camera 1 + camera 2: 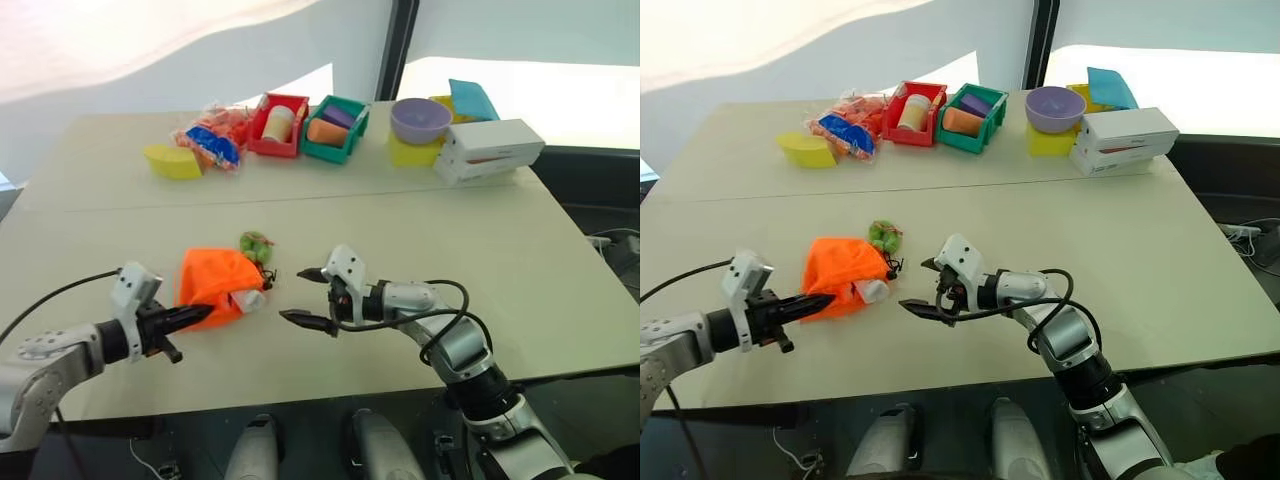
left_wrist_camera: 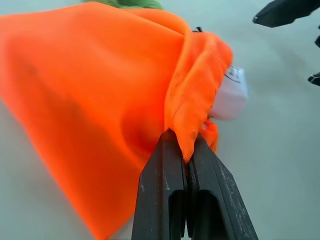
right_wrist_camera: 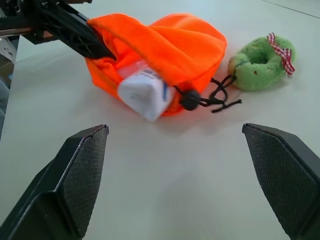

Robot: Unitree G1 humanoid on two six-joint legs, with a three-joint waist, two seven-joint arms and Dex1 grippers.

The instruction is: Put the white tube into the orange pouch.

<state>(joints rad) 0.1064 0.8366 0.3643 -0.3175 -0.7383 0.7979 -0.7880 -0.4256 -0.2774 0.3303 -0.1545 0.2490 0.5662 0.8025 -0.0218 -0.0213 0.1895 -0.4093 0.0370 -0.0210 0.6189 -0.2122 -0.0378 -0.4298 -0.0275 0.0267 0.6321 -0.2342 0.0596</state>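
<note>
Left tool has its two black fingers pressed together on a fold of the orange pouch, pinching the fabric at the rim of the mouth; the left wrist view shows the cloth caught between the fingertips. Right tool stands spread wide and holds nothing, its fingers aimed toward the pouch's mouth from about 3 o'clock of it, a little apart from it.

The orange pouch lies on the bench near the front edge, its mouth turned toward the right tool. The white tube sits in that mouth with most of its body inside the fabric and its flat white end, edged with blue print, poking out. A black cord with a round stopper trails from the mouth to a green ring that lies just beside the pouch, at about 1 o'clock of it in the head views.

Far across the bench, toward 12 o'clock, stand a red bin, a green bin, a purple bowl and a white box.
</note>
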